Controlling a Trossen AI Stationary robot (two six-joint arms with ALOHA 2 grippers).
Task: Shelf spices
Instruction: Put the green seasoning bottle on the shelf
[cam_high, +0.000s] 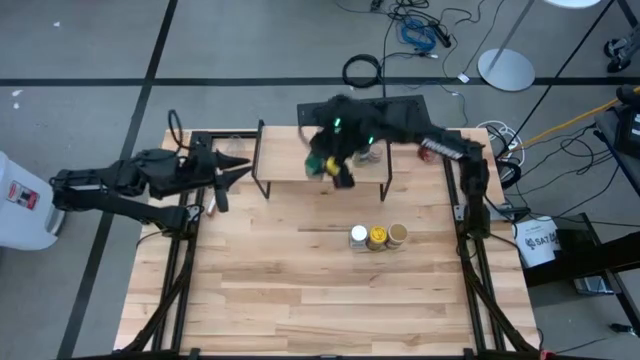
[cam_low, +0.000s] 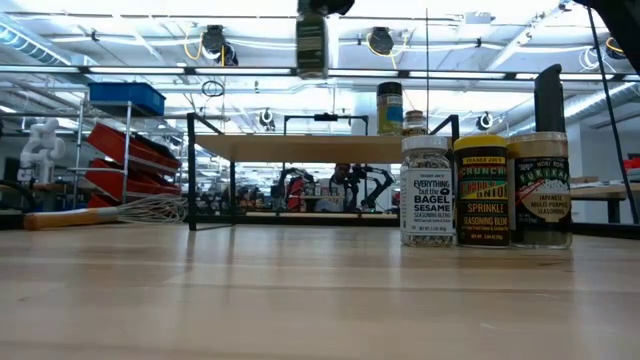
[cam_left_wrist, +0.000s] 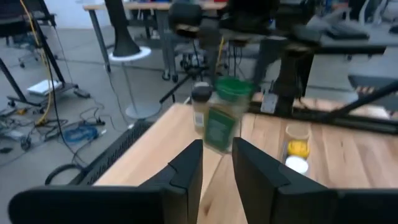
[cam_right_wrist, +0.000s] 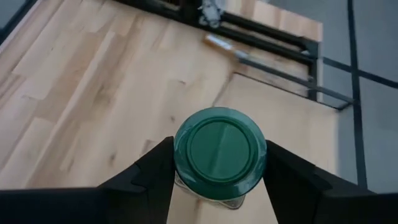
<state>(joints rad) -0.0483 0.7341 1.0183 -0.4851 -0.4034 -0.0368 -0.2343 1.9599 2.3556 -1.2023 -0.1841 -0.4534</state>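
The right end effector (cam_right_wrist: 217, 180) grips a small clear glass spice jar with a round green lid (cam_right_wrist: 220, 154), one dark finger pressed on each side just under the lid, and holds it in the air above the small rectangular light-wood shelf on thin black metal legs (cam_high: 290, 160); in the low view the jar (cam_low: 312, 45) hangs well clear of the shelf board, its green label facing the camera. Two more jars stand on the shelf's right part: a dark-lidded jar with a yellow label (cam_low: 390, 108) and, just beside it, a shorter jar with a tan-brown lid (cam_low: 414, 124). On the light-wood bench (cam_high: 300, 290), in front of the shelf and to its right, three jars stand in a tight row touching each other: a white-lidded jar of sesame seasoning (cam_low: 427, 190), a jar with a yellow lid (cam_low: 482, 192), and a dark-labelled jar with a tan-brown lid (cam_low: 540, 190). A wire whisk with a wooden handle (cam_low: 110, 212) lies on the bench at its left side, beyond the shelf's left leg. The left end effector (cam_high: 232, 172) waits over the bench's left edge, level with the shelf and apart from it, its fingers (cam_left_wrist: 186, 171) set a narrow gap apart and holding nothing.
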